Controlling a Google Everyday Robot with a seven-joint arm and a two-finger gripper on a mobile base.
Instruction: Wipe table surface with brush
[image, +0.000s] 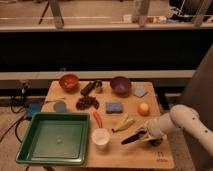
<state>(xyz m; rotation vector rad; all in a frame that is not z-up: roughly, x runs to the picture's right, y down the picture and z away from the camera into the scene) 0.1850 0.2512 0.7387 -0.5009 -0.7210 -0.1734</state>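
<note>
Table surface: the light-brown wooden top is filling the middle of the scene, carrying a small dark printed mark at its near right corner.
Green tray: it is sitting on the near left part of the table, its left rim overhanging the edge.
Robot arm: the white arm is reaching in from the right, bending down toward the near right part of the table.
Purple bowl: it is standing at the far edge, right of centre.
Orange bowl: it is standing at the far left corner.
White cup: it is standing upright just right of the tray, near the front edge.
Banana: it is lying between the cup and the gripper, slightly farther back.
Brush: the slim dark tool is pointing left toward the cup, low over the table surface, its right end sitting inside the gripper and its tapered tip stopping just short of the cup.
Gripper: it is hanging over the near right part of the table, right of the banana, clamping the right end of the brush.
Blue sponge: it is lying mid-table, beyond the banana.
Orange fruit: it is resting right of the sponge, beyond the gripper.
</note>
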